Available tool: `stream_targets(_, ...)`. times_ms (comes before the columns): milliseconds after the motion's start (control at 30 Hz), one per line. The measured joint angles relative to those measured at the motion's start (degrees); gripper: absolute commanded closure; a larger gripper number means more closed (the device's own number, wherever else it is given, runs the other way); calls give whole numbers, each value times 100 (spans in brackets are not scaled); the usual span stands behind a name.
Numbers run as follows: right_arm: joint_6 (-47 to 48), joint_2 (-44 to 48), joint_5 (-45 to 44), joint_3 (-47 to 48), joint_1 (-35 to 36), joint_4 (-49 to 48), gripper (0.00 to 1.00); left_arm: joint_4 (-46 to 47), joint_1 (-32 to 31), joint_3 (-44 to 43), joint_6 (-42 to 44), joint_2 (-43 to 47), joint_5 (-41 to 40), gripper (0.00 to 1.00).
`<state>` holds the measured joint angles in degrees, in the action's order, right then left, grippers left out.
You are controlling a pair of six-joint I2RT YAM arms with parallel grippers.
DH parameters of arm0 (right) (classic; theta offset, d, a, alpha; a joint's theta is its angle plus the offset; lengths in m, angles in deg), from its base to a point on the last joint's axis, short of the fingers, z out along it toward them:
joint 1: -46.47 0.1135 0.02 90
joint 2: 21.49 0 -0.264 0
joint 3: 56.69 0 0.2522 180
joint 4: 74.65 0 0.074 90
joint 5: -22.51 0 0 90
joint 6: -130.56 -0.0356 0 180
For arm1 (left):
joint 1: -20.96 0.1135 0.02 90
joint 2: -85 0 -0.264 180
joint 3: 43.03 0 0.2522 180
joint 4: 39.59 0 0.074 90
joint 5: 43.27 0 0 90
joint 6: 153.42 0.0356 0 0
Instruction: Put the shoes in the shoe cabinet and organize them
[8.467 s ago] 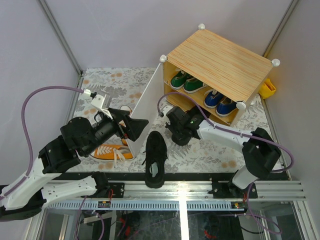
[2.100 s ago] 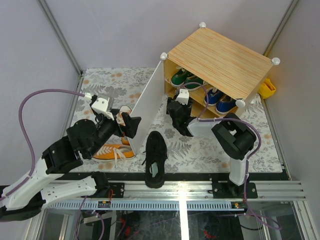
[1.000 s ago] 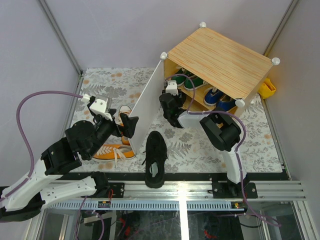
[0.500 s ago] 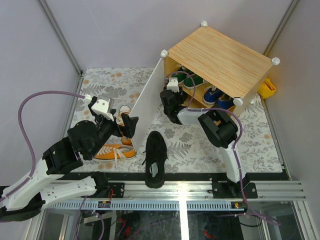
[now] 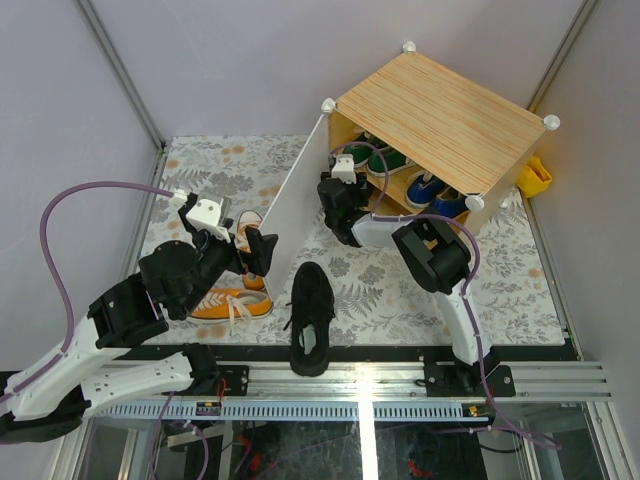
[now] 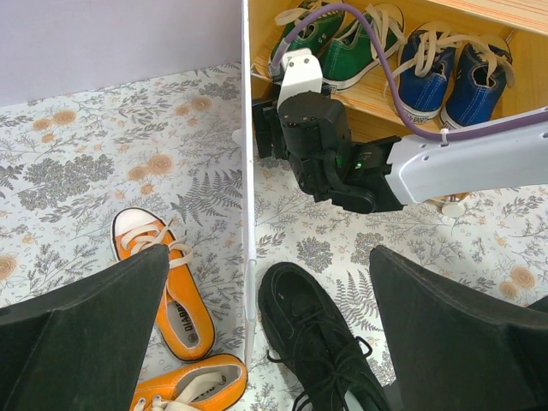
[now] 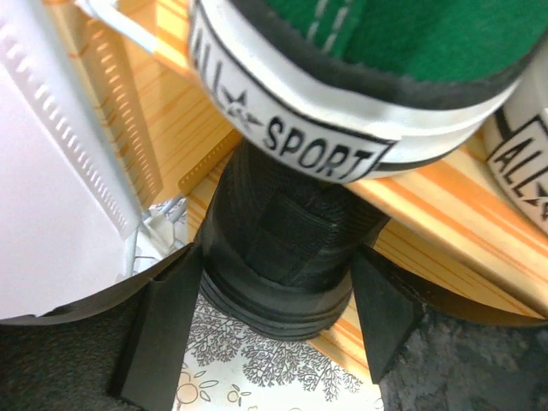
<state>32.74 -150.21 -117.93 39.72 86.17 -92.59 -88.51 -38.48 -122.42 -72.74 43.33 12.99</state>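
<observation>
My right fingers [image 7: 163,334] straddle the heel of a black shoe [image 7: 278,248] under the shelf carrying a green canvas sneaker [image 7: 411,43] in the wood-topped white shoe cabinet [image 5: 440,120]. I cannot tell if they are clamped or clear. My left fingers [image 6: 94,334] hang spread wide, empty, over the floral tabletop [image 6: 103,154].
</observation>
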Motion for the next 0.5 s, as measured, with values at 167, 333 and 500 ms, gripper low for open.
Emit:
stream_targets(167, -7, -22, 313, 4, 7, -87, 16, -2, 0, 15, 0, 4, -17, 0)
stream_targets(333, -44, -22, 476, -4, 11, -129, 9, -2, 0, 28, 0, 17, -17, 0)
stream_targets(500, -105, 173, 579, -291, 13, -120, 4, -4, 0, 28, -7, 39, -17, 0)
